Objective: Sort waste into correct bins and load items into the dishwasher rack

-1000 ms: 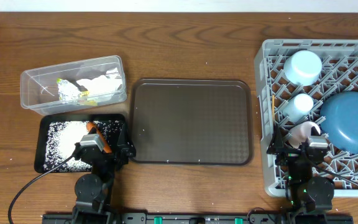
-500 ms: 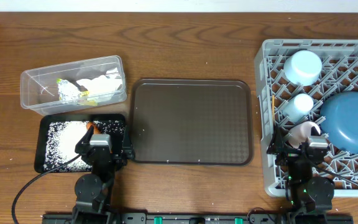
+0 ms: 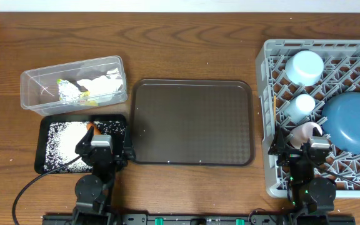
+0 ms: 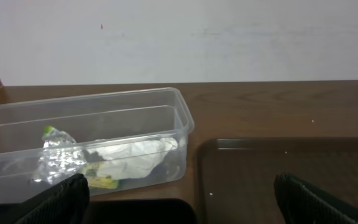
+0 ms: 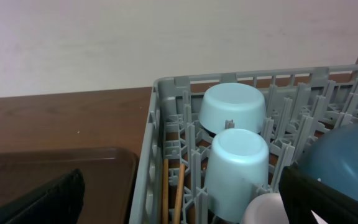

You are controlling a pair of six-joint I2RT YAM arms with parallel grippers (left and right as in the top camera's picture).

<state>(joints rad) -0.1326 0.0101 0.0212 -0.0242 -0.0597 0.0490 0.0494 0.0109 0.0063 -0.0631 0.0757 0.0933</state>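
Both arms sit folded low at the near edge of the wooden table [image 3: 186,44], wrists level and facing the far wall. The grey dishwasher rack [image 3: 264,94] fills the right side. It holds a blue plate [image 3: 354,122], a pale bowl [image 3: 306,65] upside down at the far end, a light blue cup [image 3: 302,106] upside down just nearer, and a pink cup [image 3: 305,132] nearer still. A pair of wooden chopsticks [image 3: 274,109] stands along its left wall. The right gripper [image 3: 309,149] hovers over the rack's near left part, just beside the pink cup, its fingers spread wide with nothing between them. A dark brown serving tray [image 3: 192,122] lies in the middle, between the rack and the bins. On the left, the clear plastic tub [image 3: 24,94] contains a ball of silver foil [image 3: 67,92], a yellow-green wrapper [image 3: 86,95] and a crumpled white tissue [image 3: 102,84]. Just in front of it, the black tray [image 3: 42,125] carries scattered white rice [image 3: 64,140] and an orange carrot [image 3: 92,128]. The left gripper [image 3: 102,150] hangs over that tray's near right corner, close to the carrot. Its fingers are likewise parted and empty, with the tub well beyond them.
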